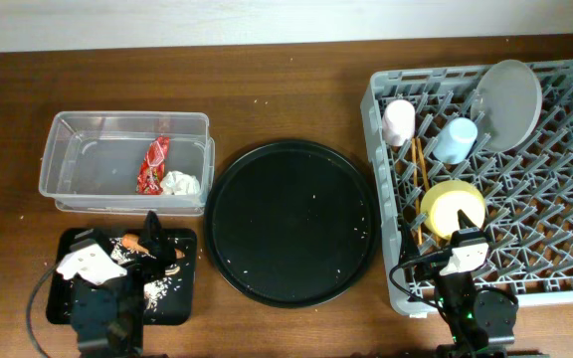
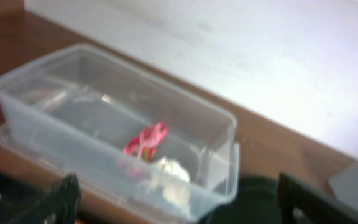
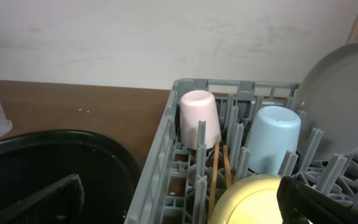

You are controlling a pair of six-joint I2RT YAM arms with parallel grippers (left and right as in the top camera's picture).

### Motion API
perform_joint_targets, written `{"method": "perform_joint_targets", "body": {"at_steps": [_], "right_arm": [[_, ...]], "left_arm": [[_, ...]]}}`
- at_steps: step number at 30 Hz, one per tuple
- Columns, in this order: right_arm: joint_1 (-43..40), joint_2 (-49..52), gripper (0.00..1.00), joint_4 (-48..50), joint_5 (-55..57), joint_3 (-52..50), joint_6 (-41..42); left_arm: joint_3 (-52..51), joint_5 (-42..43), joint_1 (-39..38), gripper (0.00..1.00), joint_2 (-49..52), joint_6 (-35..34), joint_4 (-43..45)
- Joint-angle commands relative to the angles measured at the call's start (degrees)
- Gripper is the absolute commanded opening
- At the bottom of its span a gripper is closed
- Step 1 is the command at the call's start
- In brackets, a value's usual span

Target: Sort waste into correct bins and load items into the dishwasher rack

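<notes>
Standing by the table, I see both pairs of fingers spread wide and holding nothing. The left gripper (image 2: 178, 202) hangs over the shallow black tray (image 1: 187, 300) at the lower left of the overhead view, and the right gripper (image 3: 180, 202) sits at the lower edge of the dishwasher rack (image 1: 565, 68), just beside the yellow bowl (image 1: 453, 207).

The red wrapper (image 1: 153, 164) and white tissue (image 1: 180, 183) lie in the clear tub (image 1: 78, 129), upper left. The carrot stick (image 1: 131, 240) and crumbs (image 1: 159, 286) are in the black tray. The pink cup (image 1: 399, 121), blue cup (image 1: 456, 139), grey plate (image 1: 510, 104) and chopsticks (image 1: 421, 174) sit in the rack's upper part.

Only pale specks (image 1: 314, 196) remain on the round black tray (image 1: 267, 249) in the middle. I'd judge them dry, weightless and too fine to pinch — the stiff tray, taken by its raised rim and tipped, looks the better hold.
</notes>
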Motion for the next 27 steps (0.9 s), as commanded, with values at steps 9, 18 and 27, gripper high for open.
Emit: {"method": "perform_joint_targets", "body": {"at_steps": [9,18,27], "right_arm": [[-0.44,-0.42,0.98,-0.28,-0.28,-0.31,-0.31],[-0.44,-0.42,0.98,-0.28,-0.28,-0.31,-0.31],[-0.44,-0.42,0.98,-0.28,-0.28,-0.31,-0.31]], "left_arm": [[-15.91,3.87,-1.55,0.99,-11.5,2.75,10.29],[-15.91,0.98,-8.46,0.99,-12.17,22.49,9.94],[-15.91,0.9,-5.77,0.99,-12.76,28.74,9.97]]}}
